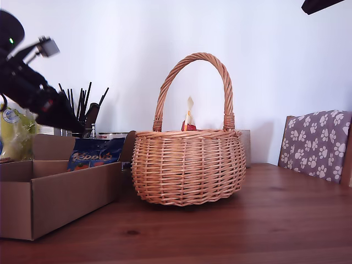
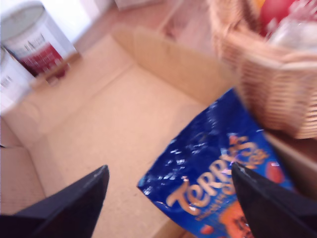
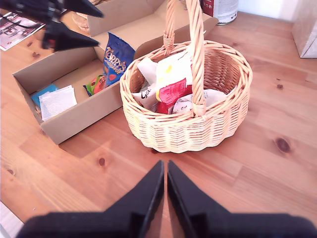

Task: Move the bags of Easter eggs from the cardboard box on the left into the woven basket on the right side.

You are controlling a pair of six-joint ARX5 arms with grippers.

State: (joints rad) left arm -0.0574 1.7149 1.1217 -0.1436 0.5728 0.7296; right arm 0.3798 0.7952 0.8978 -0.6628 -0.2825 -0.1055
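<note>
1. My first gripper (image 2: pixel 169 173), jaws spread wide and empty, hangs over the blue bag (image 2: pixel 213 163), which leans on the cardboard box (image 2: pixel 114 114) wall nearest the basket (image 3: pixel 183 134).
2. Risk: the glossy plastic may slip from the grip, or the bag may snag the basket's handle (image 3: pixel 195 49).
3. My second gripper (image 3: pixel 165 168) is pinched closed and empty above the wooden table (image 3: pixel 277 99).
4. A white wall (image 1: pixel 110 44) and a paw-print chair (image 1: pixel 319 143) stand behind.

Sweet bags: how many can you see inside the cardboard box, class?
1 for certain: the dark blue Terry's bag, standing at the end of the cardboard box nearest the woven basket. A green-and-orange wrapper beside it may be another; it is partly hidden.
</note>
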